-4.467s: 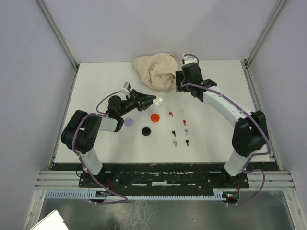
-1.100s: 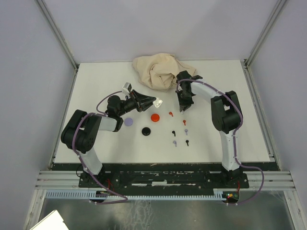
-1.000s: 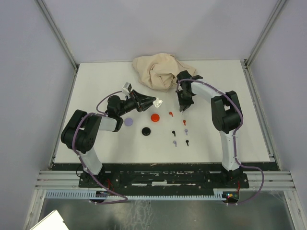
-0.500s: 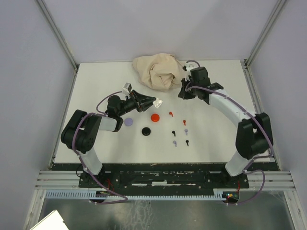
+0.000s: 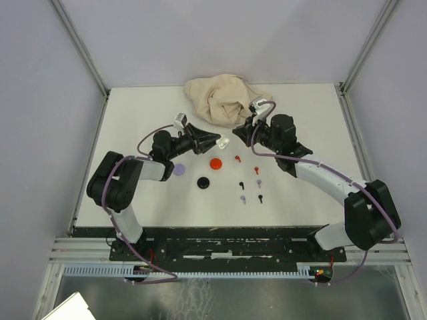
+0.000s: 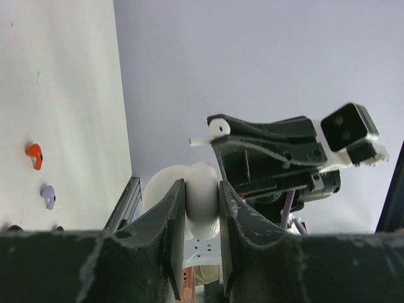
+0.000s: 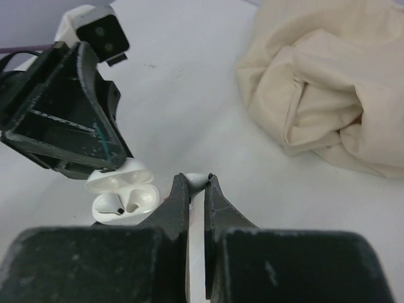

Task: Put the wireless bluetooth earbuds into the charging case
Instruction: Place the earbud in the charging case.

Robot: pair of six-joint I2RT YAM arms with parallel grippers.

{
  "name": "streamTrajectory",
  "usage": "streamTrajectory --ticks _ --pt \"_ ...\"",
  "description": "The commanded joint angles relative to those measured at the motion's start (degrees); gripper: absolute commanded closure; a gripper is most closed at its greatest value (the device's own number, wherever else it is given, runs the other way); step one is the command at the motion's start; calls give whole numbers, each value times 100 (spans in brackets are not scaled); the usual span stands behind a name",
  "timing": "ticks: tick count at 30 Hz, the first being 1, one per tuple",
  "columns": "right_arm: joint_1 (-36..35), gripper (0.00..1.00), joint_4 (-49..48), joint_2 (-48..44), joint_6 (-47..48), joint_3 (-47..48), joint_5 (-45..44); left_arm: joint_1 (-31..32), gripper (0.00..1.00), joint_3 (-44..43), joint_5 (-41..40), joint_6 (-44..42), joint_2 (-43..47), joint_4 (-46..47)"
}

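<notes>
Two claws, left claw (image 6: 202, 189) clamped on open white charging case (image 7: 126, 201), right claw (image 7: 194, 186) pinching white earbud (image 6: 219, 127) beside it

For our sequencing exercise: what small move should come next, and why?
Probably ease the right fingers over the open white plastic charging case: they pinch a tiny white stemmed earbud just short of it, and the left fingers hold it.

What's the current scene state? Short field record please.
left gripper: shut on open white charging case
right gripper: shut on white earbud, near the case, not yet in it
loose earbuds on table: two red, two black, two lavender
discs: red, black, lavender
back: beige cloth
</notes>
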State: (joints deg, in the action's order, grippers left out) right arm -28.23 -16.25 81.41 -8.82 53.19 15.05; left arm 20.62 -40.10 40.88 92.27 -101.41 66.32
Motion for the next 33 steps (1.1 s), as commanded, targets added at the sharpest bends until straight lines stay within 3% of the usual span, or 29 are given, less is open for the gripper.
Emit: streamTrajectory --ticks 1,11,33 --pt "-202 98 -1729 -300 576 -403 233 72 97 -234 90 15 -68 149" --pt "-452 98 -2048 -437 963 -686 481 99 97 -257 -8 43 -147 155" --pt "-572 99 -1480 -460 1324 -809 443 100 97 -403 14 116 -31 145"
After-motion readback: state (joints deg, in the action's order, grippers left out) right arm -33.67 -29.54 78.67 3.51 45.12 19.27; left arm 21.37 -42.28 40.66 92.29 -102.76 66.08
